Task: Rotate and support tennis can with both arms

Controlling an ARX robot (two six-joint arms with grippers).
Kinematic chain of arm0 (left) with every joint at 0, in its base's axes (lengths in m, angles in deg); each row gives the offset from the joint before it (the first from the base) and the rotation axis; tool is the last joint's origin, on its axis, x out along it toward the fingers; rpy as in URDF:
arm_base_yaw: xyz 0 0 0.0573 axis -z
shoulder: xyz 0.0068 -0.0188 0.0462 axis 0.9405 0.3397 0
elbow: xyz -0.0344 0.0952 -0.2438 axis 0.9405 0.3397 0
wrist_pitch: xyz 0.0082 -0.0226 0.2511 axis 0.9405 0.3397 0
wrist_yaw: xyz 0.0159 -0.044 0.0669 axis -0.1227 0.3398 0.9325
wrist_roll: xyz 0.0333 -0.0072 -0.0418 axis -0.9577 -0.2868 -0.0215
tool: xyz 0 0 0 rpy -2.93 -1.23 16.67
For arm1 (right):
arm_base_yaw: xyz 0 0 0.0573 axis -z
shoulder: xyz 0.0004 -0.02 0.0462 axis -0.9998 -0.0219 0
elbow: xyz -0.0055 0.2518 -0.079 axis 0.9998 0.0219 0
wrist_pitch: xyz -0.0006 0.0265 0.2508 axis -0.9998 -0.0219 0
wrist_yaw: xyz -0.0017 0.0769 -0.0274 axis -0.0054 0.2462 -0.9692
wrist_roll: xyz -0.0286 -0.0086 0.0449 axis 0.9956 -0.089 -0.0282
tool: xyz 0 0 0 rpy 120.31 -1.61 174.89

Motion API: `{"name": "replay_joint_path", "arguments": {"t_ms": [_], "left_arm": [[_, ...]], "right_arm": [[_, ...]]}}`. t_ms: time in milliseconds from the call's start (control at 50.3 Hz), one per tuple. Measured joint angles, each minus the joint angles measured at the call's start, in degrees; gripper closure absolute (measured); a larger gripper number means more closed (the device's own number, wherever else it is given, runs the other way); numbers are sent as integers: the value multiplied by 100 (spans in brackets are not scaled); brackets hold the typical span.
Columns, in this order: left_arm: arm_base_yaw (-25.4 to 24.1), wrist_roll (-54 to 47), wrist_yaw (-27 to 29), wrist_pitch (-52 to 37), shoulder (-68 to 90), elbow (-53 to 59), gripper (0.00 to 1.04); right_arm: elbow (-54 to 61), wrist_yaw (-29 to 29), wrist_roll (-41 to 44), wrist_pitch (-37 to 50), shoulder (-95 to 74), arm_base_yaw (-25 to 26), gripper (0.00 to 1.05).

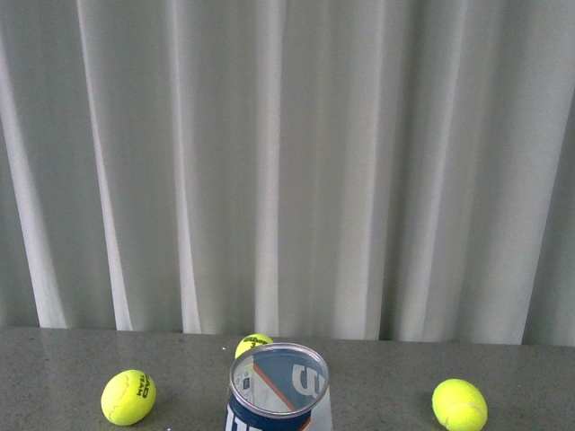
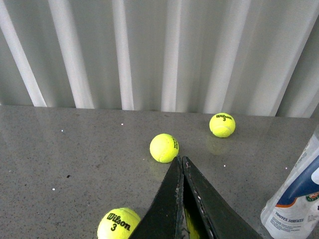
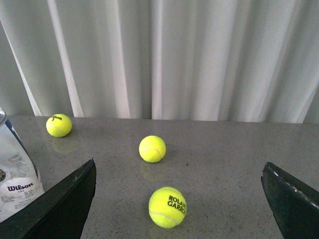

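On the grey table: a scene of one can and several loose balls, with white curtains (image 1: 287, 162) hanging behind.
Tennis can (image 1: 277, 388): stands upright at the near edge of the grey table (image 1: 377, 377), midway between the two sides, its open metal rim tipped toward the front camera; navy label and white logo show through the clear wall.
Can seen from the wrists: its white text panel sits at the edge of the left wrist view (image 2: 296, 196) and again at the edge of the right wrist view (image 3: 15, 181).
Left gripper (image 2: 180, 199): fingers pressed together, closed on nothing I can make out; near the can but apart from it.
Right gripper (image 3: 177, 199): fingers spread wide, nothing between them except table and two balls lying beyond; one finger is just beside the can.
Balls, front view: left ball (image 1: 128, 397) and right ball (image 1: 459, 404) flank the can, well apart; a third ball (image 1: 253, 345) peeks out just behind the rim.
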Motion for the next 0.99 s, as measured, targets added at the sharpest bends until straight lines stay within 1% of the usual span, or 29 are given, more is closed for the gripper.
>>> {"name": "replay_joint_path", "arguments": {"t_ms": [80, 159, 259, 298, 378, 696, 995], "left_arm": [[-350, -2, -439, 164, -236, 70, 101], [-509, -2, -483, 374, -538, 157, 101], [-540, -2, -490, 560, -793, 221, 101], [-540, 2, -487, 437, -822, 315, 101], [-542, -9, -498, 466, -944, 315, 101], [-542, -9, -511, 1364, -1873, 315, 101], [-542, -9, -511, 1923, -2448, 315, 101]], "right_arm": [[0, 0, 0, 0, 0, 0, 7], [0, 2, 0, 0, 0, 0, 7], [0, 2, 0, 0, 0, 0, 7], [0, 2, 0, 0, 0, 0, 7], [0, 2, 0, 0, 0, 0, 7], [0, 2, 2, 0, 0, 0, 7], [0, 2, 0, 0, 0, 0, 7]]}}
